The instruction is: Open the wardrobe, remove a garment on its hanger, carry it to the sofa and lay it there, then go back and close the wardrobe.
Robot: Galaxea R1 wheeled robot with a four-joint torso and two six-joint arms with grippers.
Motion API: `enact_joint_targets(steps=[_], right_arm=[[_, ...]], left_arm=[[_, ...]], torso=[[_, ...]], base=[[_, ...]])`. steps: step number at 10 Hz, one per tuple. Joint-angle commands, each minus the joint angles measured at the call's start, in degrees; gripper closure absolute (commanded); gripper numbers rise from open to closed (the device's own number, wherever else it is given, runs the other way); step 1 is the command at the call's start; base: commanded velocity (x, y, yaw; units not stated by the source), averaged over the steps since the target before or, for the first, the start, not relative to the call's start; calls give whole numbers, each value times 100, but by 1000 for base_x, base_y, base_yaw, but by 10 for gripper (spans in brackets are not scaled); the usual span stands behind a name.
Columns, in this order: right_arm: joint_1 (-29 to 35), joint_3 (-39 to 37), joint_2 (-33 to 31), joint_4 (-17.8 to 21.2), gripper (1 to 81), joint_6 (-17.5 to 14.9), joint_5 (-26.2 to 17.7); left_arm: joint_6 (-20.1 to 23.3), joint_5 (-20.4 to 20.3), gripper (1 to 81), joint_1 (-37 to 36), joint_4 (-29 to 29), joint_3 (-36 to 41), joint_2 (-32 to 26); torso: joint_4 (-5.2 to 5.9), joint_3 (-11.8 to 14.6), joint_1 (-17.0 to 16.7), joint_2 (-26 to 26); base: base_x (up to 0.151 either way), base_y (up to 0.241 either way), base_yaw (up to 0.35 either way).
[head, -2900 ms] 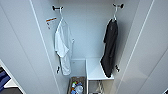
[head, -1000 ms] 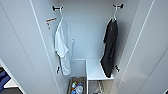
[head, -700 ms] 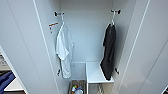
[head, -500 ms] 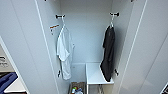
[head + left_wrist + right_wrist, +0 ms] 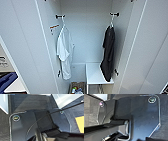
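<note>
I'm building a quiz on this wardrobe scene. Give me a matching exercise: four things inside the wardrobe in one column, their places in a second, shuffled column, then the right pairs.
Things:
1. black shirt
2. white shirt
3. white shelf
4. basket

Places:
A. on the floor, low in the middle
B. hanging on the left side
C. hanging on the right side
D. low on the right, under the dark garment

Pairs: 1-C, 2-B, 3-D, 4-A
</note>
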Motion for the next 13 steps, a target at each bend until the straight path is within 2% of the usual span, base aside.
enact_joint_targets(steps=[1, 13], right_arm=[[254, -6, 31, 39, 10, -11, -340], [192, -6, 41, 48, 10, -11, -278]], left_arm=[[6, 194, 10, -249, -2, 11, -5], [58, 194, 10, -223, 7, 11, 4]], torso=[[0, 0, 5, 0], [0, 2, 8, -9]], base=[[0, 0, 0], [100, 0, 0]])
